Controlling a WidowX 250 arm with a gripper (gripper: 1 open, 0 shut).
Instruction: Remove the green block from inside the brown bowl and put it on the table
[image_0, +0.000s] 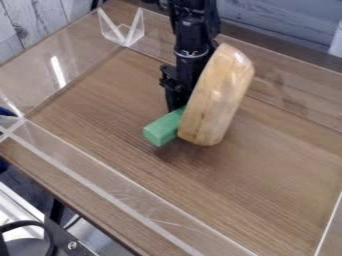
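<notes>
Tipping the bowl (215, 97) on edge, the black pincer (178, 104) looks closed, its grip unclear to us; we see the green block (163, 128) beside the rim, low over the table (100, 107), apparently for release there.

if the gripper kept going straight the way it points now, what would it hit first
Probably the brown wood-grain table: the black gripper points down toward it, with the bright green block and tilted light tan wooden bowl right by its tip. Depth is unclear, so either could meet the table first.
</notes>
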